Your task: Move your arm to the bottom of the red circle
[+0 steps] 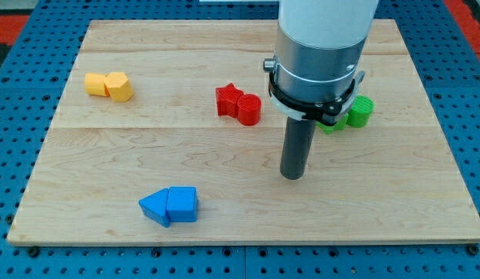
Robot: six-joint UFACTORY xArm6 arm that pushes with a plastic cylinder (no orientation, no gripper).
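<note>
The red circle [250, 109] stands near the board's middle, touching a red star [229, 101] on its left. My tip [292, 176] rests on the wooden board [100, 194], below and to the right of the red circle, with a clear gap between them. The arm's thick grey and white body rises above the rod toward the view's top.
Two yellow blocks [108, 85] touch each other at the upper left. Two blue blocks [170, 206] touch at the lower left. A green circle [360, 111] and another green block [331, 124], partly hidden by the arm, sit at the right.
</note>
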